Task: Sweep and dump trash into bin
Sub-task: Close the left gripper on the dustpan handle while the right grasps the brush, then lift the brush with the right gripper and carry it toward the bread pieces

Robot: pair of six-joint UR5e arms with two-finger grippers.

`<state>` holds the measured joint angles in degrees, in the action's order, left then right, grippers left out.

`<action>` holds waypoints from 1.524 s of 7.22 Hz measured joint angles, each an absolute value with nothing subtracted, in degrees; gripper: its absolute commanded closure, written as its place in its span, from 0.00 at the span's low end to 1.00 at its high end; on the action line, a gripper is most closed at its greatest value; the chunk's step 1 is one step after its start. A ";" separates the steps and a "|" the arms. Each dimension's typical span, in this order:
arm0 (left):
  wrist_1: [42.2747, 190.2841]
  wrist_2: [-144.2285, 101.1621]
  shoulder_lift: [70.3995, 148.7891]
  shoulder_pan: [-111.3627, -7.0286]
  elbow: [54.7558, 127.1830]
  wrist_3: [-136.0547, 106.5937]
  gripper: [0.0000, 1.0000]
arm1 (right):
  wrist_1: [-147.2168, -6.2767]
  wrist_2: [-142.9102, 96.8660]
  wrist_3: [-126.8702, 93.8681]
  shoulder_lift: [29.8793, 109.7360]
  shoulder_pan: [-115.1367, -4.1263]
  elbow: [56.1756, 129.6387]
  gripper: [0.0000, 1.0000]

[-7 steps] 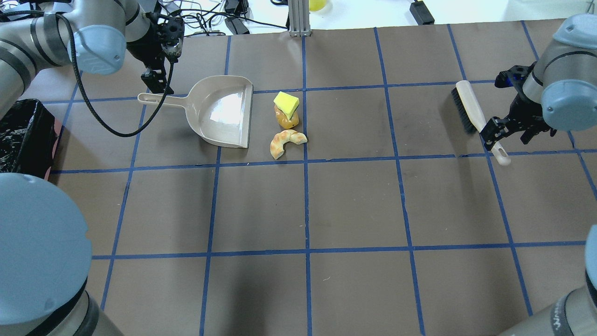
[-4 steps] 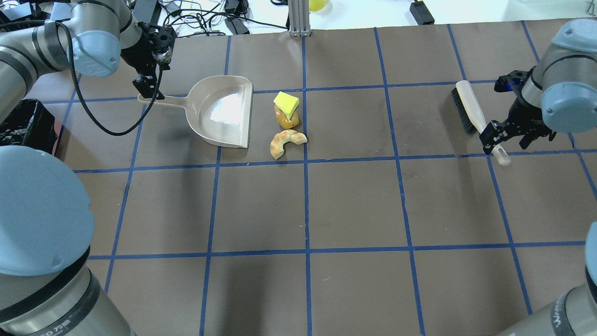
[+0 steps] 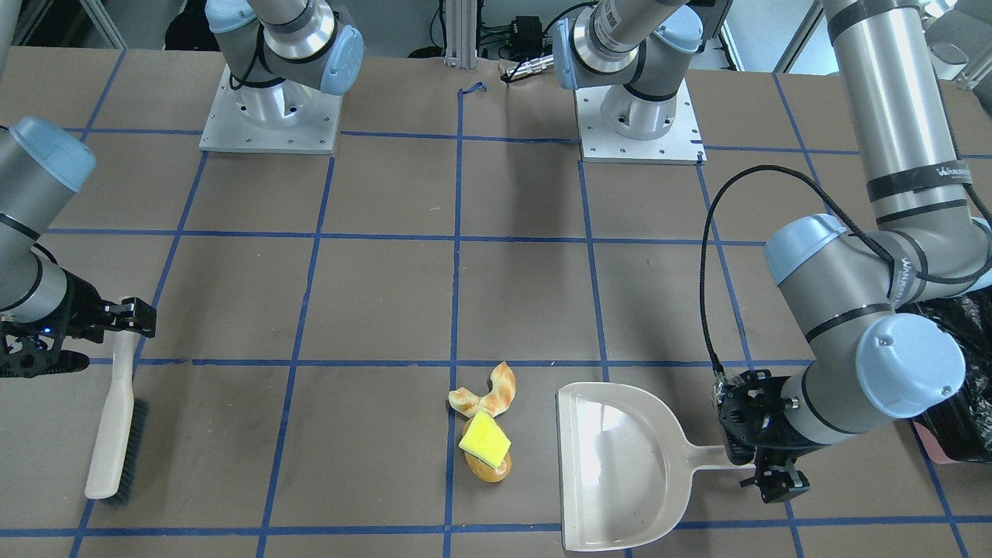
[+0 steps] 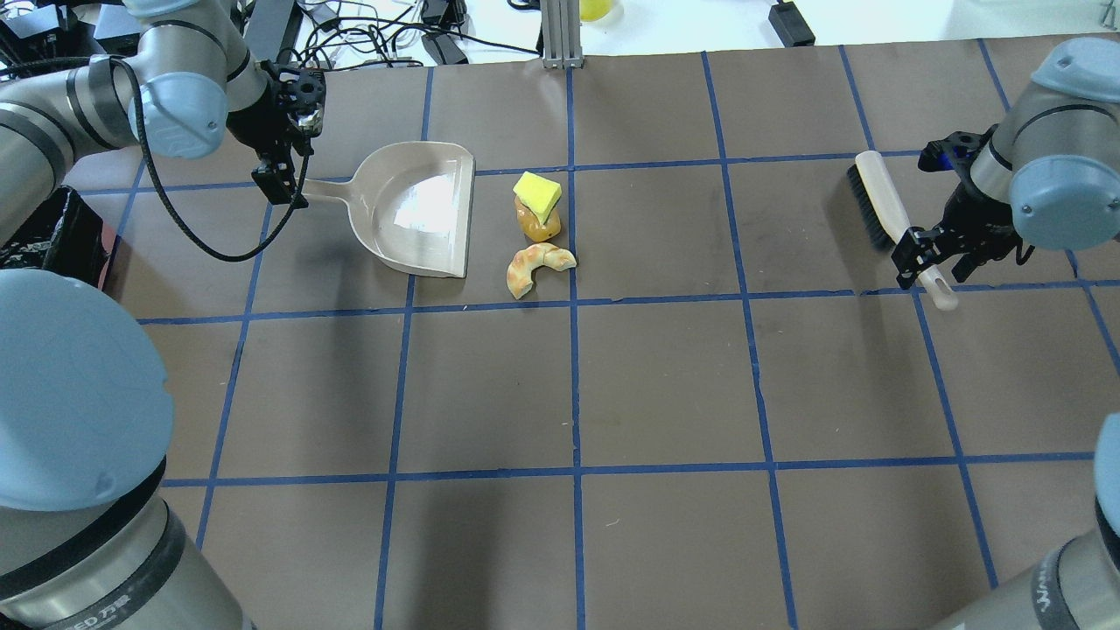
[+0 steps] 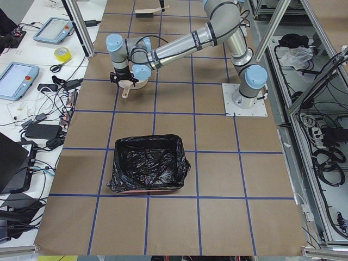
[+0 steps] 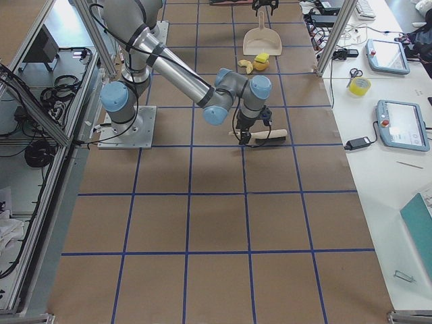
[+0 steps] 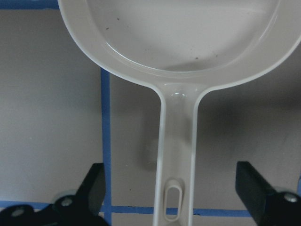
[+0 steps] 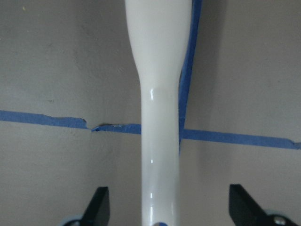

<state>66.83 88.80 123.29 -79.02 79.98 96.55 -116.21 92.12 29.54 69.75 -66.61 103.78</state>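
Observation:
The trash lies in one cluster: a yellow sponge (image 4: 537,194) rests on a golden potato-like lump (image 4: 535,224), with a tan croissant (image 4: 538,265) beside them. It also shows in the front view, where the sponge (image 3: 484,443) is most visible. The beige dustpan (image 4: 420,210) lies just left of the trash. My left gripper (image 4: 282,184) is open and straddles the end of the dustpan handle (image 7: 176,141). My right gripper (image 4: 932,262) is open and straddles the handle (image 8: 160,117) of a white brush (image 4: 884,210). The bin (image 5: 147,171), lined with a black bag, stands at the table's left end.
The bin shows only at the left edge of the overhead view (image 4: 44,232), partly hidden by my left arm. The brown table (image 4: 665,385) carries a blue tape grid. Cables and an aluminium post (image 4: 560,35) lie along the far edge.
My left gripper has come down over the end of the dustpan handle, which is now covered. My right gripper has shifted slightly along the brush handle. Dustpan, brush and trash have not moved.

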 measured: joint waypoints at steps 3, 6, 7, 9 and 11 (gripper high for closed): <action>65.37 88.79 123.34 -78.99 81.29 96.53 0.02 | -116.31 92.06 29.69 69.70 -66.62 103.66 1.00; 63.85 88.75 123.76 -78.84 81.37 97.07 0.06 | -116.13 91.82 29.64 70.16 -67.21 103.00 1.00; 63.54 88.67 123.89 -78.67 81.40 97.28 0.07 | -116.26 91.31 28.49 70.37 -68.88 102.75 1.00; 63.32 88.28 124.32 -77.86 81.48 97.59 0.08 | -116.19 90.38 21.14 70.60 -75.61 101.07 1.00; 63.26 88.06 124.60 -77.24 81.65 97.58 0.47 | -115.25 86.78 6.34 70.68 -82.97 100.01 1.00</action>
<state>63.26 88.06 124.60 -77.24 81.65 97.58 -115.25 86.78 6.34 70.68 -82.97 100.01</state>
